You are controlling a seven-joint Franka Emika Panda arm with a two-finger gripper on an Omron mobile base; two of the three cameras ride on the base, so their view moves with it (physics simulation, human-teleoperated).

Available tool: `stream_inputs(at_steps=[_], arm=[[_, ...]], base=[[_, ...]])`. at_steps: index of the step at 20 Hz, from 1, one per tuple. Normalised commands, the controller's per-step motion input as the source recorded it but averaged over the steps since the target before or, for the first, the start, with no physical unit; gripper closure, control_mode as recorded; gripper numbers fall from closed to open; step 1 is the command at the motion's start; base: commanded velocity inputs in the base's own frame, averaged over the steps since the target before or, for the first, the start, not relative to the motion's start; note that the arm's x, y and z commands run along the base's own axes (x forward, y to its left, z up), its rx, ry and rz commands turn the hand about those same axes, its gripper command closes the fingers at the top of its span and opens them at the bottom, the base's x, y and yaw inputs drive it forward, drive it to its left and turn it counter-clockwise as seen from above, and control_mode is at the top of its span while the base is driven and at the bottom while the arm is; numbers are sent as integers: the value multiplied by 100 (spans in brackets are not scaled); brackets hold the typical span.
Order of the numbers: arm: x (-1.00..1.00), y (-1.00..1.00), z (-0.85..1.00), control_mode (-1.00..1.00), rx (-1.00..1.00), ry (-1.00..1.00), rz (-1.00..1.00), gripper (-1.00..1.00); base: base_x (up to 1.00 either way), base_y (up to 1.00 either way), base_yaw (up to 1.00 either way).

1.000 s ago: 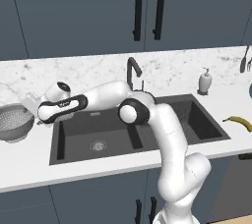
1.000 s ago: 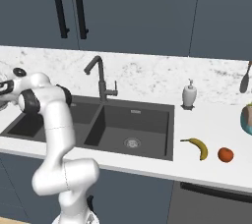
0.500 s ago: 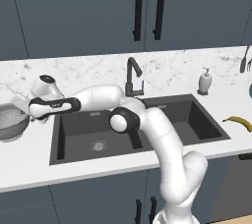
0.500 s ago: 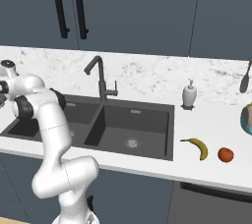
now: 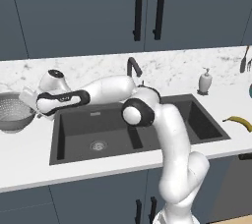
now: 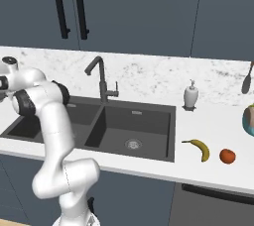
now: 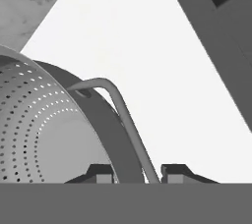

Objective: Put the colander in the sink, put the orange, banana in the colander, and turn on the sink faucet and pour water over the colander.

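Note:
The silver perforated colander (image 5: 14, 112) is held just above the white counter left of the sink (image 5: 147, 134). My gripper (image 5: 30, 101) is at its right rim. In the hand view the colander (image 7: 44, 134) bulks at the left, and its rim and thin wire handle (image 7: 123, 112) run down between my two fingertips (image 7: 101, 173); the gripper (image 7: 138, 174) is closed on them. The banana (image 6: 199, 148) and the orange (image 6: 227, 155) lie on the counter right of the sink (image 6: 59, 136). The dark faucet (image 5: 132, 66) stands behind the basins.
A white soap dispenser (image 5: 205, 80) stands behind the sink's right corner. The arm stretches across the left basin. Dark cabinet doors rise above the marble backsplash. A utensil (image 6: 246, 82) hangs at the far right.
The arm has swung further left over the left basin, and the hand has lifted the colander by its right rim. The fruit has not moved.

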Motion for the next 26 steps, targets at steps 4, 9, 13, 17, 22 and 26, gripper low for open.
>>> stream_inputs(at_steps=[4,9,13,17,22,26], arm=[[-98,-97,-9,-100,26,-31,-16,100],[-100,-87,-13,-100,20,-36,-14,100],[-81,-75,75,-100,26,-25,-16,100],[-56,-67,100,-100,15,-4,-10,100],[-68,-57,95,-100,0,15,-7,100],[-62,-60,82,-100,0,34,-9,100]], base=[[0,0,0],[0,0,0],[0,0,0],[0,0,0],[0,0,0],[0,0,0]])
